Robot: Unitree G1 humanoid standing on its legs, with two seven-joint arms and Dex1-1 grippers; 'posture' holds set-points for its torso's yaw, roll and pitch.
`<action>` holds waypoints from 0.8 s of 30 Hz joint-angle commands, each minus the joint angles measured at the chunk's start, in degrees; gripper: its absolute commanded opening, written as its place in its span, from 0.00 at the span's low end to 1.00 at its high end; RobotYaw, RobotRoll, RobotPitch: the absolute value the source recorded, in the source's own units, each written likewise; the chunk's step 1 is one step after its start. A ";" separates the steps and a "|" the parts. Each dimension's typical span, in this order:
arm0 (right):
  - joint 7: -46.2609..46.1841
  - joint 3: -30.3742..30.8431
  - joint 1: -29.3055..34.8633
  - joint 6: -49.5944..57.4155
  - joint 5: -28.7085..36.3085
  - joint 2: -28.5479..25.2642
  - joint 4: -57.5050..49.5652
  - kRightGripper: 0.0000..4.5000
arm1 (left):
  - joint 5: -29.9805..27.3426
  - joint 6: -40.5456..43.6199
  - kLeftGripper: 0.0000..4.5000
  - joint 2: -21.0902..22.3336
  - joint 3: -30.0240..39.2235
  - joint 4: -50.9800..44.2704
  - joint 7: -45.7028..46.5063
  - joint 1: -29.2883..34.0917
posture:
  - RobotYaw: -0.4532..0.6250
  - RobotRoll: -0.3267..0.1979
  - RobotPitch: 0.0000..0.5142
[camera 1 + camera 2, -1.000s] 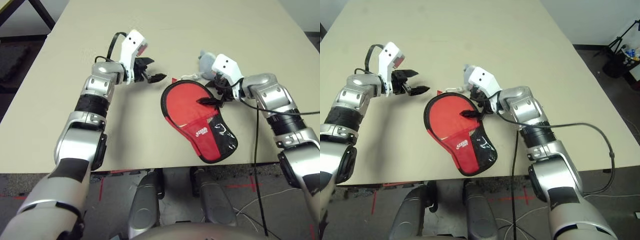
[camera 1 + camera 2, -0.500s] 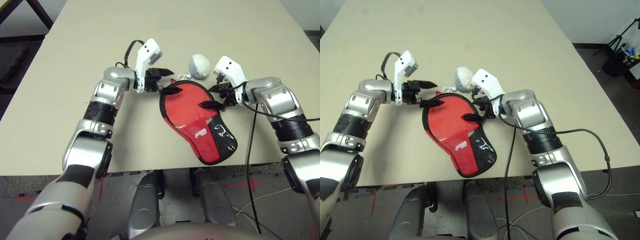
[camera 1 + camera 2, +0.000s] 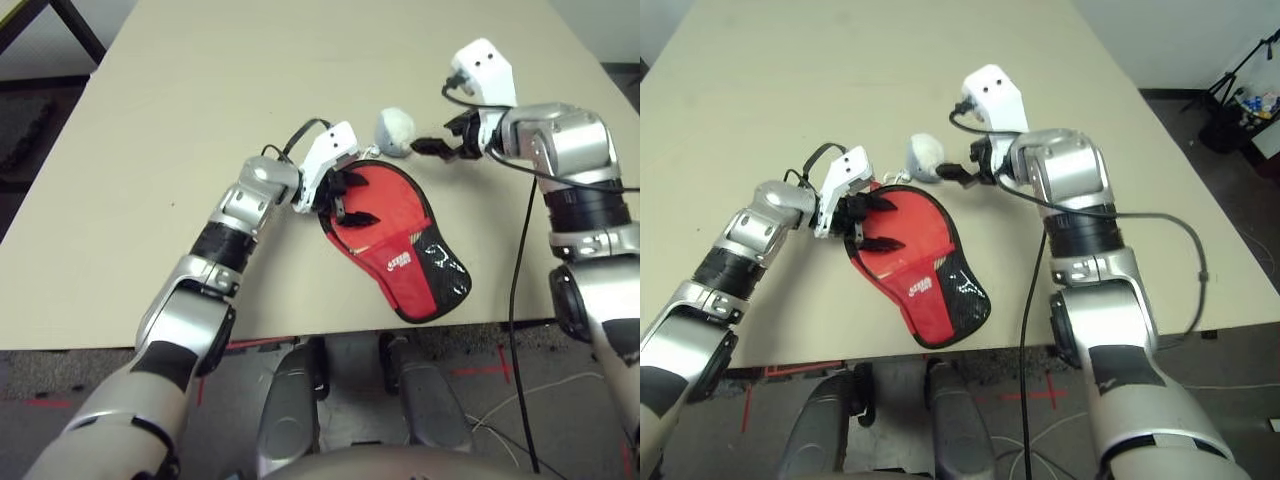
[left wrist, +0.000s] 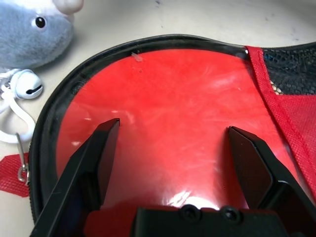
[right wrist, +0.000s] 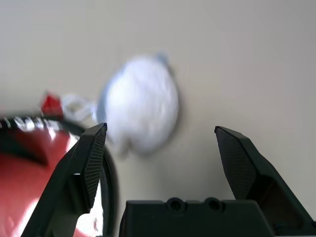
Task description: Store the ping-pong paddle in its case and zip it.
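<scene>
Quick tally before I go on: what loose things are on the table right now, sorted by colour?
Red: 1, the paddle-shaped red fabric case with black piping and mesh pocket.
White-grey: 1, the small round white-grey plush animal with a white cord and small bell, beside the case's round end.
Total: 2 on the beige table.

Two head cameras look forward and down over the table [image 3: 200, 90], both showing the red case [image 3: 395, 240] near the front edge. The left wrist camera sits close above the case's round end. The right wrist camera (farther off) faces the white-grey plush animal beside the case.
</scene>
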 commanded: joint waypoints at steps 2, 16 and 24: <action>-4.97 -0.74 -3.01 -4.40 -0.70 3.09 8.67 1.00 | 2.91 0.66 1.00 -1.40 -2.70 4.29 1.40 1.27 | 0.31 0.62 0.39; -7.07 2.07 -9.57 -14.90 -4.36 10.15 32.65 1.00 | 3.17 1.76 1.00 -1.73 -3.07 1.79 0.79 2.49 | 0.33 0.62 0.33; -10.05 1.49 -9.37 -19.94 -6.24 10.48 40.48 0.74 | 3.28 2.18 1.00 -1.42 -3.02 1.06 0.70 2.74 | 0.34 0.62 0.31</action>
